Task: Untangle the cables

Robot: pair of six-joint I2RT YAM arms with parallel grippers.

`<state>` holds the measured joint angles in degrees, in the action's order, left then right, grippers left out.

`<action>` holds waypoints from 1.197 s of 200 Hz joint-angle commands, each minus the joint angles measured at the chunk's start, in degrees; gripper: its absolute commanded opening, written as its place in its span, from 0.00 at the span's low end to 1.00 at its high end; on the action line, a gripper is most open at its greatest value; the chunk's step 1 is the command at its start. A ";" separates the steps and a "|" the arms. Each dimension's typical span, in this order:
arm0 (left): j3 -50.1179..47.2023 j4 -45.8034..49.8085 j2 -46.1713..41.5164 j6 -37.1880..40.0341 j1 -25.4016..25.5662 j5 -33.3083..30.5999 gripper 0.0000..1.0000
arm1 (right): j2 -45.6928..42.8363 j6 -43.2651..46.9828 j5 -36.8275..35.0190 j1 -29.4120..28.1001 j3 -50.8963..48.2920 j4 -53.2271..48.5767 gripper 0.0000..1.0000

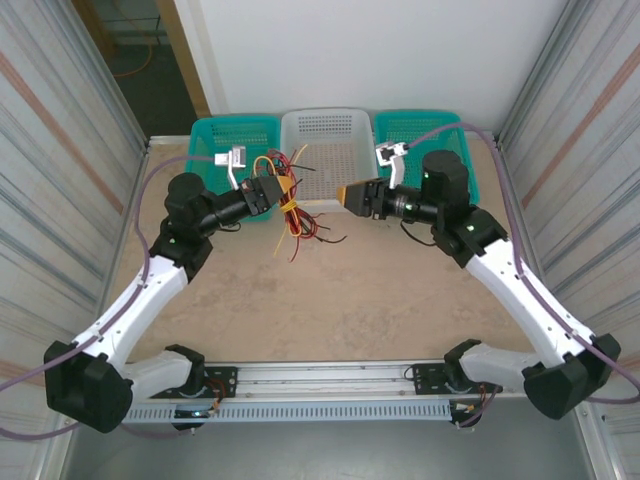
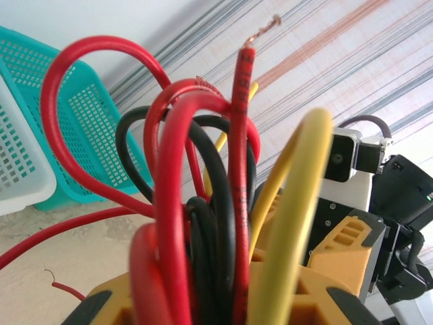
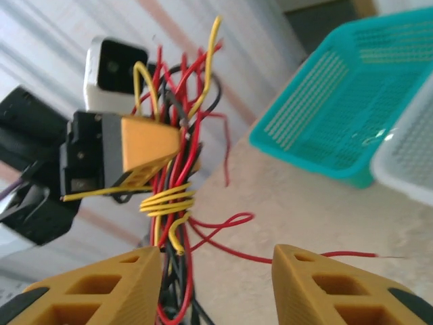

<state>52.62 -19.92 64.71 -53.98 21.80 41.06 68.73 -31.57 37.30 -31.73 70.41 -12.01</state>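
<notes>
Plainly, the left arm's orange-fingered gripper [image 1: 280, 193] is clamped on the tangled bundle of thin red, yellow and black cables [image 1: 296, 218], held over the tan table [image 1: 330, 300] just in front of the white mesh basket [image 1: 330, 150]. The right arm's orange-fingered gripper [image 3: 216, 264] stands parted just beside the bundle, gripping nothing. Faint print along one red wire [image 2: 241, 135] is unreadable.

1. Left arm [image 1: 150, 285], right arm [image 1: 520, 290]: white shells, black joint housings [image 1: 185, 195].
2. Right gripper [image 3: 216, 254] fingers [image 3: 101, 284]: orange plastic, slotted cut-outs.
3. Purple-grey hose [image 1: 147, 262] along each arm.
4. White camera box [image 1: 237, 157] at each wrist.
5. Small green light [image 1: 170, 240] on the right arm's wrist.
</notes>
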 commanded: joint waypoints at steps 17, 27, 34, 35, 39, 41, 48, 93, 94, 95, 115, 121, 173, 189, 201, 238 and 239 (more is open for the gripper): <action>2.13 -3.80 0.06 0.71 -0.23 2.57 0.00 | 2.52 -1.30 3.88 -1.58 3.64 0.32 0.37; 2.39 -3.59 0.41 0.80 -0.22 2.71 0.00 | 3.11 -1.30 4.10 -1.65 3.66 0.43 0.34; 2.48 -3.46 0.65 0.79 -0.24 2.67 0.00 | 3.29 -1.09 4.05 -1.69 3.72 0.48 0.34; 2.48 -3.46 0.71 0.79 -0.21 2.69 0.00 | 3.31 -1.06 3.99 -1.77 3.70 0.44 0.34; 2.49 -3.45 0.81 0.76 -0.24 2.76 0.00 | 3.45 -0.89 3.89 -1.89 3.68 0.39 0.34; 2.49 -3.45 0.82 0.72 -0.26 2.77 0.00 | 3.43 -0.80 3.76 -1.92 3.70 0.27 0.34; 2.49 -3.53 1.03 0.64 -0.27 2.85 0.00 | 3.67 -0.48 3.41 -1.88 3.78 -0.07 0.34; 2.14 -4.15 1.17 0.27 -0.26 2.90 0.00 | 4.54 0.27 3.52 -2.97 3.69 -0.73 0.51; 2.14 -4.15 1.19 0.27 -0.26 2.85 0.00 | 4.56 0.32 3.46 -2.98 3.68 -0.78 0.51; 2.14 -4.16 1.20 0.27 -0.22 2.87 0.00 | 4.56 0.35 3.43 -3.03 3.73 -0.80 0.51; 1.96 -4.61 1.32 -0.07 -0.13 3.25 0.00 | 4.93 0.46 3.08 -3.41 3.69 -0.77 0.45; 1.96 -4.77 1.38 -0.08 -0.12 3.38 0.00 | 5.09 0.46 3.06 -3.43 3.68 -0.70 0.43; 1.70 -4.60 1.39 0.01 0.27 3.59 0.00 | 5.55 0.70 1.99 -3.87 4.43 -1.05 0.34; 1.65 -4.64 1.50 0.16 0.60 3.67 0.00 | 5.72 0.61 1.93 -3.95 4.61 -0.96 0.34; 1.61 -4.60 1.57 0.36 0.82 3.77 0.00 | 5.83 0.63 1.77 -4.18 4.75 -0.86 0.30; 1.80 -2.83 1.87 1.60 1.05 3.92 0.00 | 5.64 1.07 1.47 -4.24 5.05 -0.97 0.00; 1.79 -2.88 1.89 1.60 1.05 3.93 0.00 | 5.59 1.07 1.47 -4.23 5.02 -0.98 0.00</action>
<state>52.77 -21.04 66.46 -53.74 22.61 43.51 74.41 -31.03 39.09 -35.68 73.32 -12.86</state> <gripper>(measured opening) 0.182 0.073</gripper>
